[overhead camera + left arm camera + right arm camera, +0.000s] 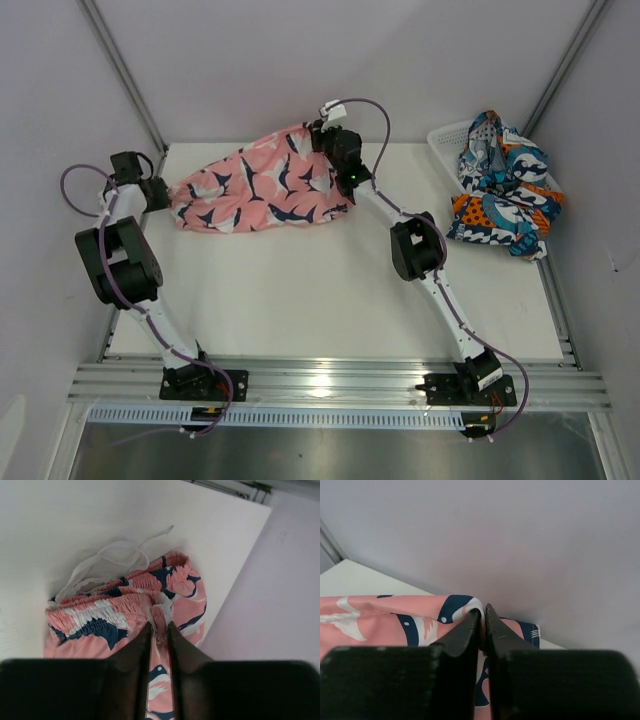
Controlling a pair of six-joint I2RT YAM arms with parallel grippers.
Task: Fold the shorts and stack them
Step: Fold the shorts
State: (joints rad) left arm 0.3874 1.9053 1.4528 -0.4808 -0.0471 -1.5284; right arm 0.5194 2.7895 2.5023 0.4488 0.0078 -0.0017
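White mesh basket, white table

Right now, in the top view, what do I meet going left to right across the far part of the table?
left hand pinching the waistband → pink shorts → right hand pinching their far right corner → patterned shorts

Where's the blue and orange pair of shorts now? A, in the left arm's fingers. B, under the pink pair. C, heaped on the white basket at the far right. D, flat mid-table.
C: the blue and orange shorts sit heaped on the white basket; the left gripper and right gripper pinch the pink shorts.
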